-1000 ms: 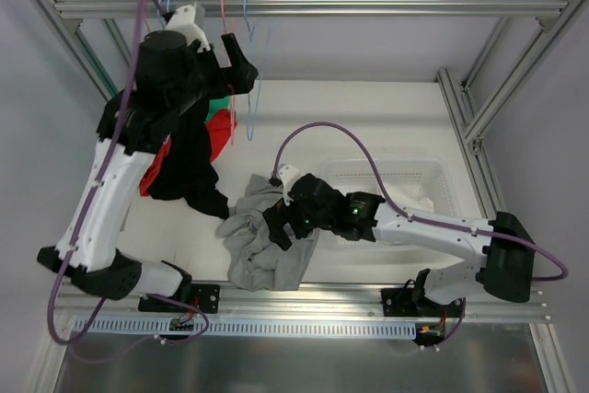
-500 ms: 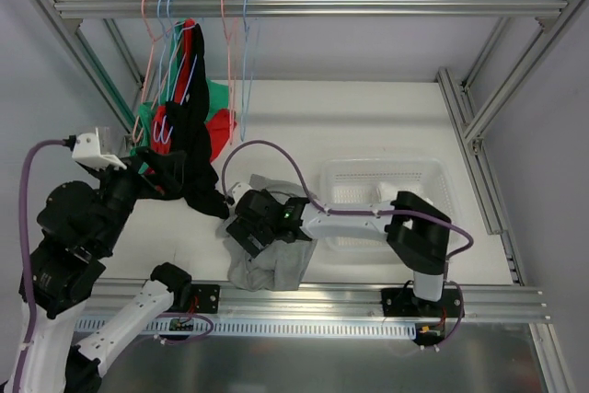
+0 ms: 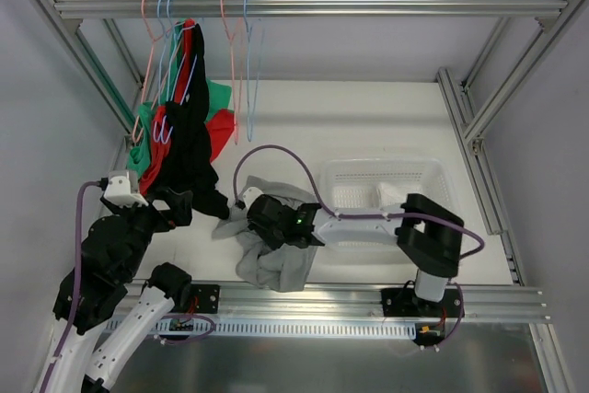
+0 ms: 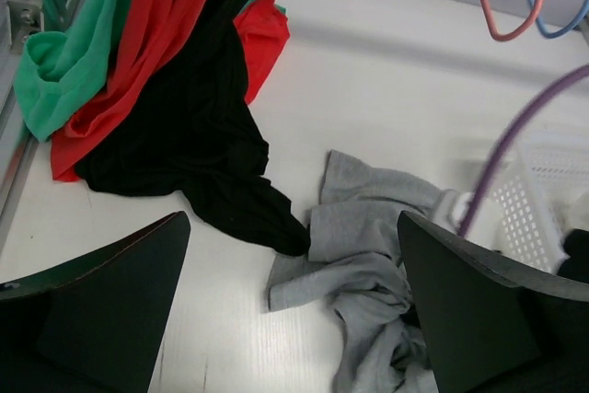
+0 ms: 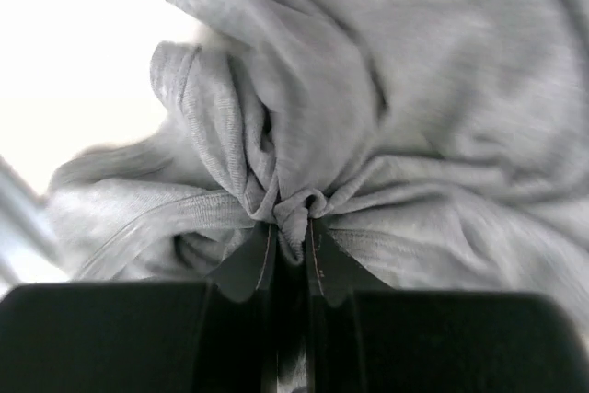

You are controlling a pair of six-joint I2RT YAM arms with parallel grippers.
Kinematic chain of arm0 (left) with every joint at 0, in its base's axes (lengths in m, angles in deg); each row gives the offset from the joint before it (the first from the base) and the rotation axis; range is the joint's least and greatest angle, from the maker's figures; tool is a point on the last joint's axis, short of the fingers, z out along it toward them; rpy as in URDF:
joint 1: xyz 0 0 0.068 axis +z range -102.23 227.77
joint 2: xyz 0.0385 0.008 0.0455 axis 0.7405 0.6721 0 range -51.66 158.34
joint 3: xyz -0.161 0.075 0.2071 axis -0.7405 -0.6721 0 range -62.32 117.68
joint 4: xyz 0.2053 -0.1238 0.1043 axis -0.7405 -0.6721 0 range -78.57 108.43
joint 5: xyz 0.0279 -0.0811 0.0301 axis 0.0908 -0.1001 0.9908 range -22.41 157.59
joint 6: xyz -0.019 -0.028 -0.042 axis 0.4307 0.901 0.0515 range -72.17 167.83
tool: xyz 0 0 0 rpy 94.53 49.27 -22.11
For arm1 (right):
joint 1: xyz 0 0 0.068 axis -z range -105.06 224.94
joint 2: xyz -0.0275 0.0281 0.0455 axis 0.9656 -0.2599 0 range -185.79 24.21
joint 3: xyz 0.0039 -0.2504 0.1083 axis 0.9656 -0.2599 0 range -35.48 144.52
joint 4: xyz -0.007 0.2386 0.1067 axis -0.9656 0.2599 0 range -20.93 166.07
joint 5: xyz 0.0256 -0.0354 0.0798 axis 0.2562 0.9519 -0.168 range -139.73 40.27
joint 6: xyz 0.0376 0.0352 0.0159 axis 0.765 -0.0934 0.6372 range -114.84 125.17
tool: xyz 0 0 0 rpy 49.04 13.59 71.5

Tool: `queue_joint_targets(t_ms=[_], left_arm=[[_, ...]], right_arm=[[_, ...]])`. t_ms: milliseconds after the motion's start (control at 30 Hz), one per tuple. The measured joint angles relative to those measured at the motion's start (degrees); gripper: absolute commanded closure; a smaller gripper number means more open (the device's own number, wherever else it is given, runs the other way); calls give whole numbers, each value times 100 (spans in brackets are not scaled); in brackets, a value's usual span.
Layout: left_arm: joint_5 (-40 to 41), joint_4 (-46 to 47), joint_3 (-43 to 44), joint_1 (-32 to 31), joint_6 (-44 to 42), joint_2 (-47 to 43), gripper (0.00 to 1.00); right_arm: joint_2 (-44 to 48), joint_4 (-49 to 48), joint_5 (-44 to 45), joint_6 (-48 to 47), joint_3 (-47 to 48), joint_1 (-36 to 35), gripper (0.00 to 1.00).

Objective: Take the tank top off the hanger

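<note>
Your white table (image 3: 368, 126) sat under an aluminium rail (image 3: 368, 6), with wire hangers (image 3: 247, 52) crowded toward 11 o'clock. The black tank top (image 3: 189, 135) hung there on a hanger, its hem trailing onto the table. At 4 o'clock from it lay a crumpled grey garment (image 3: 276, 264), one fold pinched tight in your right gripper (image 5: 291, 236). Your left gripper (image 4: 293, 227) hovered at 8 o'clock, fingers spread wide.
</note>
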Motion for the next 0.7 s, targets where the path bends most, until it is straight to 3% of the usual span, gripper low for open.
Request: queue_joint_targets(t_ms=[167,433,600,700], left_arm=[[79,90,0,0,22,-328,1],[101,92,-35,0,28,-472,1],[24,92,-48,0,26,-400,1],[-17,92,-50,0,28,-337,1]], right_arm=[[1744,426,243,-68,-216,-15,100],[4398,949,1276,-778,376,131,100],[5311,1576,1893,-1082,492,975,100],[5801,1729,2017,-1071,46,1735,100]])
